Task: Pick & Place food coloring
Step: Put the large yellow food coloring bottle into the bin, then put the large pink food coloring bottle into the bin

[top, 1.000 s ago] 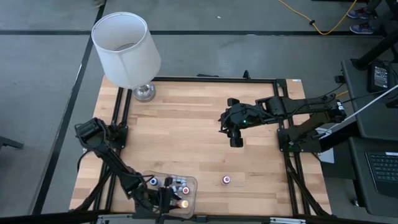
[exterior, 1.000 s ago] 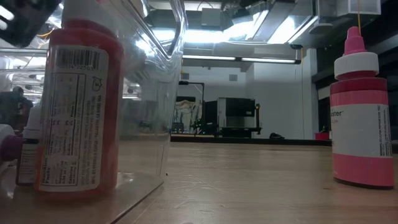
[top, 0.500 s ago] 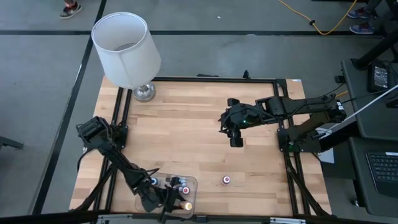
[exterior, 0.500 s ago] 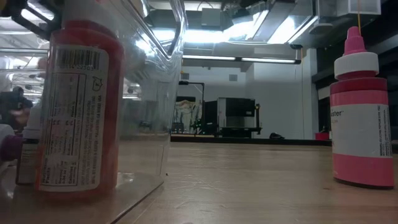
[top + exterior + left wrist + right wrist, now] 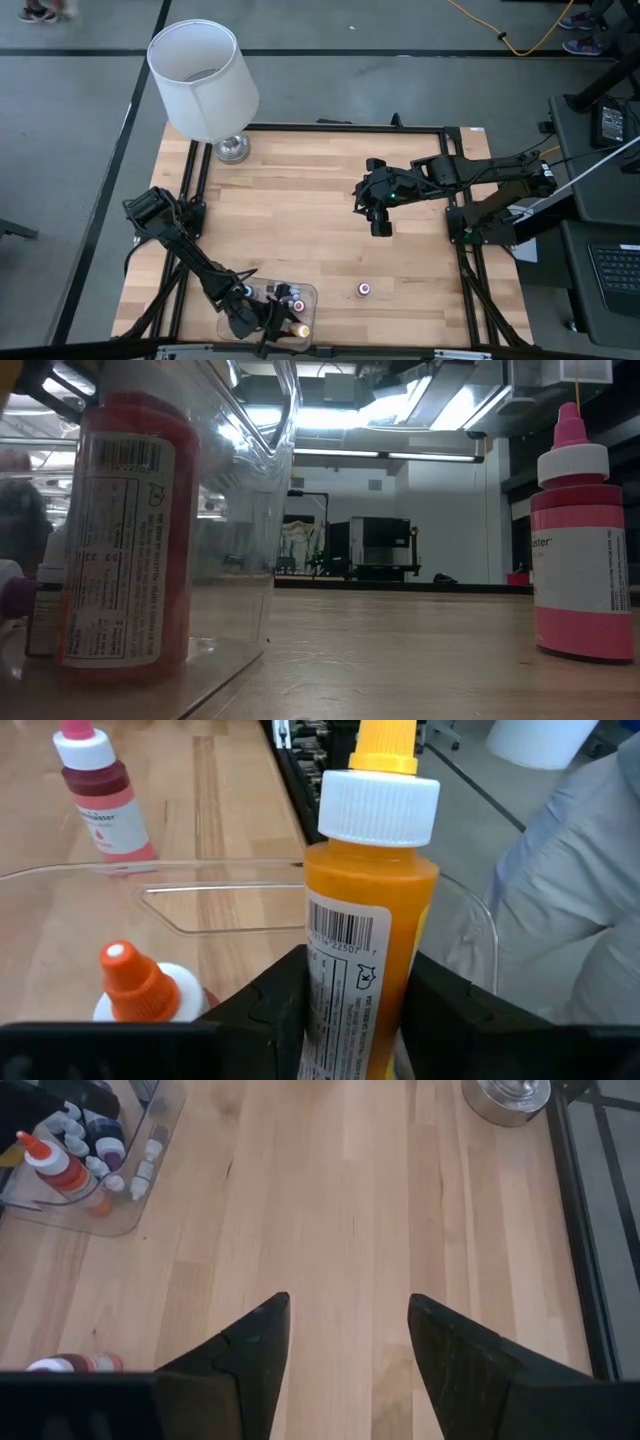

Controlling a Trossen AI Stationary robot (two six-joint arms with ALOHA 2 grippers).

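Note:
My left gripper (image 5: 268,322) is at the table's near-left, over a clear tray (image 5: 312,292), and is shut on a yellow-orange food coloring bottle (image 5: 368,910) with a white cap. Other bottles stand in the tray: a red one with an orange tip (image 5: 130,975) (image 5: 120,530), plus blue and dark ones (image 5: 100,1130). A pink bottle (image 5: 365,289) (image 5: 583,540) stands upright on the wood to the right of the tray. My right gripper (image 5: 379,226) hangs open over the table's middle right, its fingers (image 5: 250,1350) apart above bare wood. My left gripper pinches the yellow-orange bottle's labelled body (image 5: 335,965), below its white cap, one finger (image 5: 270,1010) on each side. The bottle stands upright in the hold, its tip above the fingers. Its lower end is hidden by the gripper, so whether it rests on the tray cannot be told.
A lamp with a white shade (image 5: 203,78) stands on its metal base (image 5: 231,149) at the far-left corner. A black frame (image 5: 455,128) rims the table. Open wood lies between the tray and the lamp. A person's pale sleeve (image 5: 590,890) shows beyond the near edge.
My left gripper, still shut on the yellow-orange bottle, has shifted slightly over the tray; in the low view its dark shape has drawn upward, nearly out of the picture. The right arm and the pink bottle have stayed still.

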